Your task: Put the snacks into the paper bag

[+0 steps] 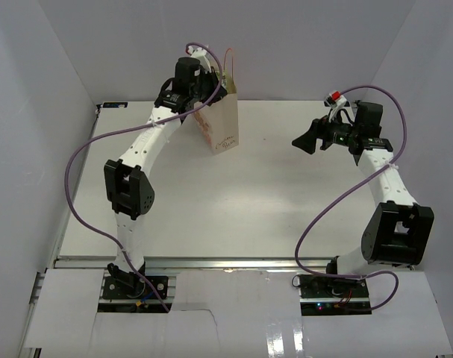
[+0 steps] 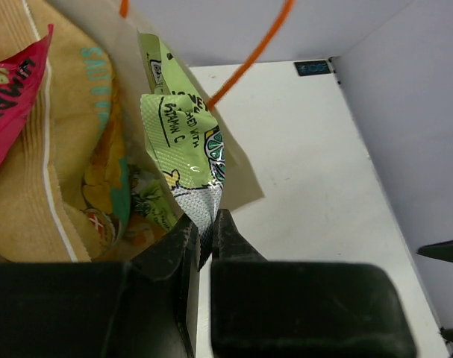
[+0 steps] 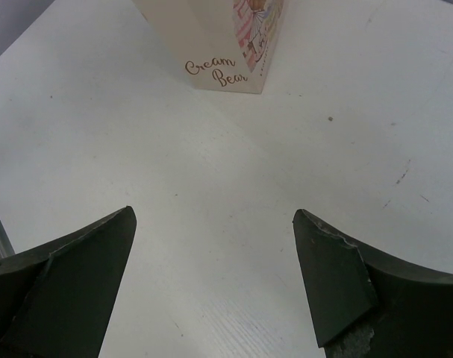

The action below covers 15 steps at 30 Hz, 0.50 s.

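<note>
The cream paper bag (image 1: 223, 119) stands upright at the back of the table, its lettered lower corner showing in the right wrist view (image 3: 211, 45). My left gripper (image 1: 210, 88) is at the bag's mouth. In the left wrist view it (image 2: 204, 221) is shut on the silver crimped end of a light green packet (image 2: 177, 127), which sits against the bag's wall (image 2: 241, 183). Inside lie the tan chip bag (image 2: 32, 171) and a pink packet (image 2: 10, 89). My right gripper (image 1: 305, 142) (image 3: 213, 212) hangs open over bare table, nothing between its fingers.
An orange handle (image 2: 256, 52) of the bag arcs over the green packet. White walls enclose the table on the left, back and right. The white table (image 1: 271, 201) stretches between the bag and the arm bases.
</note>
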### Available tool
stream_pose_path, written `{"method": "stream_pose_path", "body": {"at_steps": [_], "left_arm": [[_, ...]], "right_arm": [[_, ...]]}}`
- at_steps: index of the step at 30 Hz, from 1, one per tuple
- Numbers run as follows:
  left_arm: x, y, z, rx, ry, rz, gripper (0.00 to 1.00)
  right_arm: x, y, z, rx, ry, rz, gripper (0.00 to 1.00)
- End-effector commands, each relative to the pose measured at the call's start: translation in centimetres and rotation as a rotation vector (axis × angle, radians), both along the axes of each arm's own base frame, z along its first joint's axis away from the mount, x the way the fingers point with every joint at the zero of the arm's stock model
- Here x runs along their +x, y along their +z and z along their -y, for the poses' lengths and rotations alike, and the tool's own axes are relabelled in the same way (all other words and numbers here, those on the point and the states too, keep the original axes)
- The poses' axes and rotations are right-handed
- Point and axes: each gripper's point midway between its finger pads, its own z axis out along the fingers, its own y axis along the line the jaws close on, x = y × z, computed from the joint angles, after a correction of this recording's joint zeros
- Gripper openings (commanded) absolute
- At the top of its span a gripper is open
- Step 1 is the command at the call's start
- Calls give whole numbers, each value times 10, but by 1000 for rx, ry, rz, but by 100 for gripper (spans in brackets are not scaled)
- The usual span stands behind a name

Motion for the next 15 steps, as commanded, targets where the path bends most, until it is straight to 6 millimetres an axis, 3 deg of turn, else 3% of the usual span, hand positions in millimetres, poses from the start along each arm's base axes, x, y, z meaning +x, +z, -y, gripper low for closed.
{"method": "stream_pose_path", "body": {"at_steps": [1,5,9,10,12,13,14,15], "left_arm": [[5,24,-15,43,42,69,0],[9,15,-13,55,35,64,0],[4,8,2,18,-50,40,1],[3,5,5,10,-61,31,4],[3,3,9,-9,-72,15,20],[2,5,10,-17,-82,14,28],[2,4,12,-26,-82,7,43],[2,8,12,-33,-82,13,48]], "right_arm": [[-8,13,3,2,17,57,91],[-12,6,5,5,12,41,91],[-14,3,4,10,11,28,91],[-14,2,4,10,11,25,91],[-14,1,4,12,11,21,91],[-14,2,4,11,11,24,91],[-15,1,4,11,11,21,91],[-15,1,4,12,11,19,91]]}}
